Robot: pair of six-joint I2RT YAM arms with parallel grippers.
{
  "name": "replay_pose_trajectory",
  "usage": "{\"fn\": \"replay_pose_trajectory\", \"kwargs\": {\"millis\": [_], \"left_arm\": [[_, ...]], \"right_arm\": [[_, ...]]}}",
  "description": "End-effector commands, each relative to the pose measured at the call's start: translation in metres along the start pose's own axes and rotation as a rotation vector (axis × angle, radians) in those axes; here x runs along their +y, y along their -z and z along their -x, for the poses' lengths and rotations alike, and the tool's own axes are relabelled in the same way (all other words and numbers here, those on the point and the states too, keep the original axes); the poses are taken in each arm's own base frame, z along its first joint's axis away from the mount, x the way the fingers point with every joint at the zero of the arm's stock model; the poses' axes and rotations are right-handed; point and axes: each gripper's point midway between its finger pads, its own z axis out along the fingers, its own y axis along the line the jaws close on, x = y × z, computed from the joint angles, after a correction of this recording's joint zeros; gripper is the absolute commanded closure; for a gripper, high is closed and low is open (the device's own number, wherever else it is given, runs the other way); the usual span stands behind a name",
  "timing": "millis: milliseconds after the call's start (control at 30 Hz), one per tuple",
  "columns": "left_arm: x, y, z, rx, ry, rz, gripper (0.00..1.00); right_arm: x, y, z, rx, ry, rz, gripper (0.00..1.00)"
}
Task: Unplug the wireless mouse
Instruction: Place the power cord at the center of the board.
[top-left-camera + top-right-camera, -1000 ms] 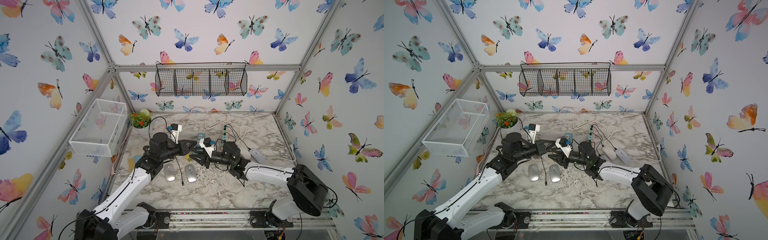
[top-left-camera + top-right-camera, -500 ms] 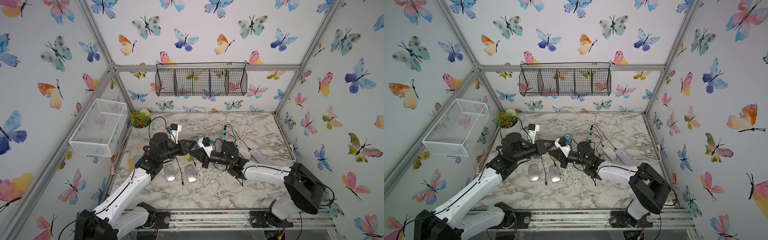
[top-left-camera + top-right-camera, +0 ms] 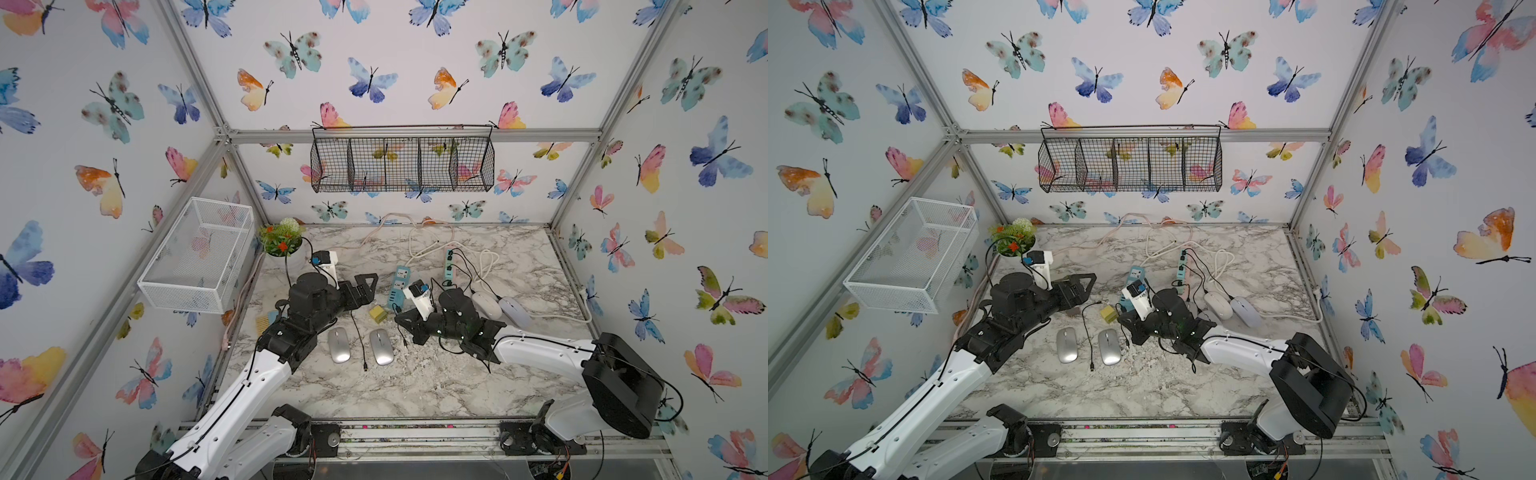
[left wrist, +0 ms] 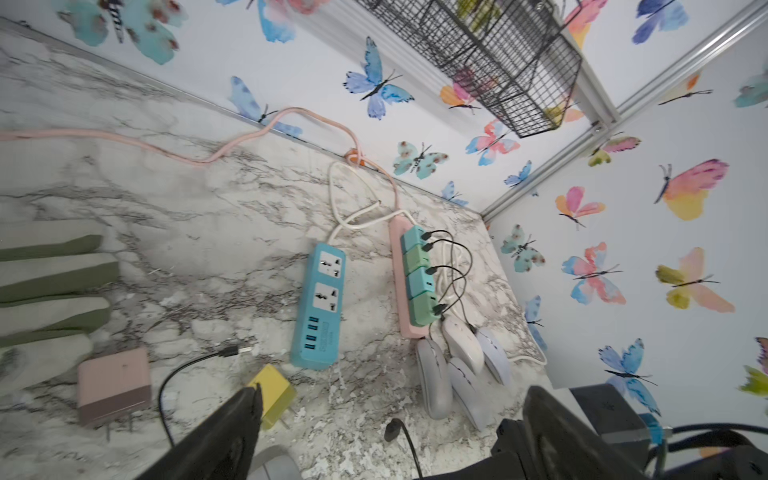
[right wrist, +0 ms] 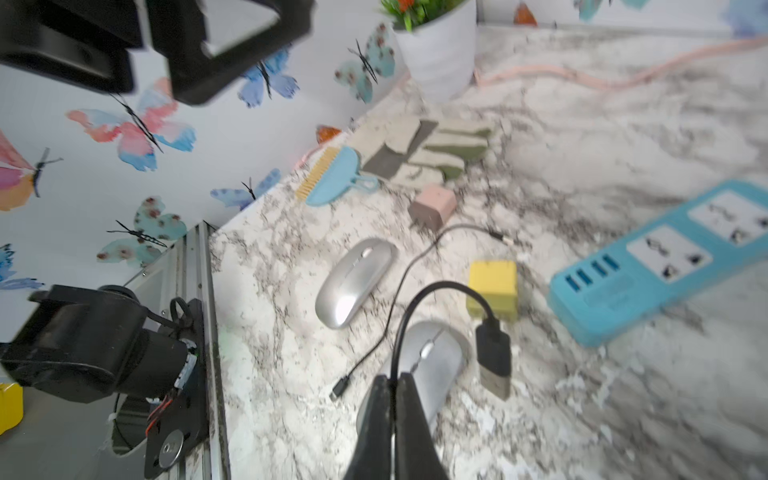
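Right wrist view: the right gripper clamps a black cable, its wide plug dangling free above a silver mouse lying in front of the blue power strip. The left gripper, raised on the left-arm side of that strip, stands spread wide and empty. Whether the cable's other end sits in the mouse cannot be told. If it does, a sideways tug would likely drag the light, unbraced mouse rather than free it, and the swinging plug could knock the yellow charger just in front of the strip. The cable might also slip from the narrow tips. Counted: two silver mice, what look like four pale mice by the pink power strip right of the blue one, two strips, two loose chargers, the second a pink charger, and one loose thin cable.
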Motion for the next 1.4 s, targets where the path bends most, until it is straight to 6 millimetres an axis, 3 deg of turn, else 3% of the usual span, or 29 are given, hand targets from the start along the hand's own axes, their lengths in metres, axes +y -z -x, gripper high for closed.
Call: {"fn": "replay_pose_trajectory", "kwargs": {"millis": [0, 233, 367, 667, 867, 1033, 1133, 1267, 1367], "left_arm": [[0.034, 0.001, 0.001, -0.026, -0.027, 0.176, 0.02], [0.038, 0.004, 0.001, -0.041, 0.022, 0.193, 0.02], [0.036, 0.010, 0.002, -0.052, -0.066, 0.170, 0.02], [0.048, 0.025, 0.006, -0.118, -0.112, 0.217, 0.02], [0.053, 0.018, 0.000, -0.065, -0.107, 0.255, 0.02], [0.050, 0.014, -0.004, -0.034, -0.100, 0.237, 0.02], [0.047, 0.012, -0.009, -0.026, -0.098, 0.205, 0.02], [0.039, -0.002, -0.025, 0.032, -0.113, 0.128, 0.02], [0.034, -0.015, -0.037, 0.104, -0.116, 0.098, 0.01]], "right_arm": [[-0.021, -0.012, -0.047, 0.185, -0.157, -0.087, 0.99], [-0.038, -0.041, -0.054, 0.257, -0.193, -0.155, 0.99], [-0.052, -0.056, -0.065, 0.295, -0.188, -0.206, 0.99], [-0.064, -0.064, -0.094, 0.391, -0.195, -0.248, 0.95], [-0.054, -0.062, -0.092, 0.366, -0.199, -0.195, 0.71], [-0.053, -0.050, -0.070, 0.289, -0.178, -0.226, 0.58], [-0.054, -0.033, -0.049, 0.197, -0.161, -0.270, 0.53], [-0.060, -0.004, -0.029, 0.091, -0.152, -0.353, 0.22], [-0.068, 0.020, -0.022, 0.018, -0.156, -0.426, 0.10]]}}
